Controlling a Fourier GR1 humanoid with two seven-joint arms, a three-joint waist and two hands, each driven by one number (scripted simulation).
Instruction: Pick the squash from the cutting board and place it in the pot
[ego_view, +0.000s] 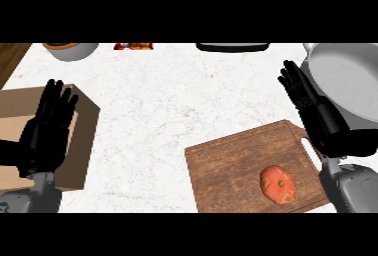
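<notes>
An orange-red squash (277, 184) lies on the wooden cutting board (229, 170) at the lower right of the counter. The grey pot (353, 82) stands at the right edge, beyond the board. My right hand (319, 112) is open, fingers straight and pointing away, between the board's right end and the pot, above and to the right of the squash and apart from it. At the left edge my left hand (46, 127) rests open, fingers up, over a brown box (81, 145).
Along the far edge stand a grey bowl with brown contents (71, 49), a small red item (133, 46) and a dark flat object (232, 47). A wooden strip (11, 57) shows at the upper left. White marble counter (162, 110) lies between the hands.
</notes>
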